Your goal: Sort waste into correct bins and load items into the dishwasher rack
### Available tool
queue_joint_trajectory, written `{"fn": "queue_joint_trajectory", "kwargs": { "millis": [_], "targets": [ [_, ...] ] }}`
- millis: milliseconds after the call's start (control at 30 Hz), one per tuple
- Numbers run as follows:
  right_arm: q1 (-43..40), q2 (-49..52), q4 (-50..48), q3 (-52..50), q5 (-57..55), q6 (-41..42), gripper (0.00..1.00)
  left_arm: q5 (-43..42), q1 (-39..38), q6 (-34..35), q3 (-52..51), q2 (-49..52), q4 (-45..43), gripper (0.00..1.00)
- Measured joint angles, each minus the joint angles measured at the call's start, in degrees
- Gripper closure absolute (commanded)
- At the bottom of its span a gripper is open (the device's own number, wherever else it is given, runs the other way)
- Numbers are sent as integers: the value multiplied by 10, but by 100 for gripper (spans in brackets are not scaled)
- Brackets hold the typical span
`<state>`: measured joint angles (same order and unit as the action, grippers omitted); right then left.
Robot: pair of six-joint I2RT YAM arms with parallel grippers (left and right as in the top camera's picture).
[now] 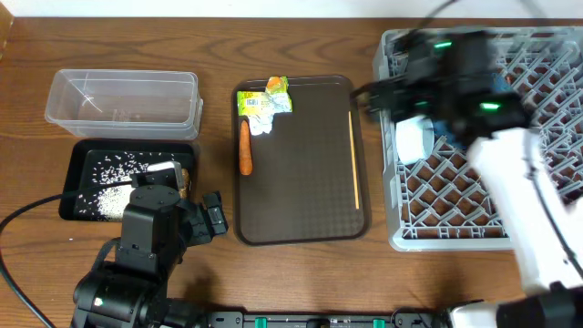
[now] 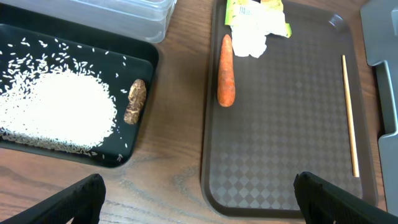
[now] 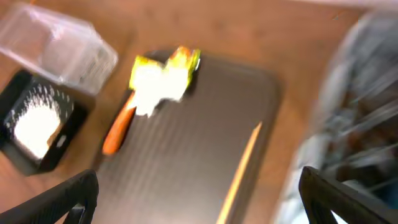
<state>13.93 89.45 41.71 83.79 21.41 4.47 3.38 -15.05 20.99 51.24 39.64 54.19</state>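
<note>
The surface [image 2: 177, 130] was brown wood with a visible grain. The tub [image 1: 123, 100] was clear, smooth plastic, and the black tray [image 2: 148, 59] looked faintly glossy. The serving tray [image 2: 280, 149] was dark brown, matt, with a diamond-textured face. The wrapper [image 2: 255, 18] was crumpled shiny film around white paper. The chopstick [image 2: 349, 112] was pale bare wood, the lump [image 2: 135, 101] brown and rough, and the rack [image 1: 446, 200] grey moulded plastic.

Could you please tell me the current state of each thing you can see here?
clear tub: upright, empty.
black tray: holds rice and brown lump.
carrot: lying on serving tray.
wrapper: crumpled, on serving tray.
chopstick: flat on serving tray, near rack.
left claw: open, empty.
right claw: open, empty.
</note>
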Motion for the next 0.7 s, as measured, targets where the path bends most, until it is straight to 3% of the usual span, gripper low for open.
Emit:
{"fn": "queue_joint_trajectory", "kwargs": {
  "millis": [133, 233, 567, 633, 700],
  "targets": [
    [87, 71, 45, 0, -99, 83, 10, 0, 0, 0, 0, 0, 0, 2],
    [118, 131, 69, 0, -152, 130, 26, 0, 0, 0, 0, 0, 0, 2],
    [121, 246, 74, -2, -171, 199, 54, 0, 0, 0, 0, 0, 0, 2],
    [121, 251, 74, -2, -170, 202, 67, 0, 0, 0, 0, 0, 0, 2],
    [122, 255, 77, -2, -171, 206, 68, 0, 0, 0, 0, 0, 0, 2]
  ]
}}
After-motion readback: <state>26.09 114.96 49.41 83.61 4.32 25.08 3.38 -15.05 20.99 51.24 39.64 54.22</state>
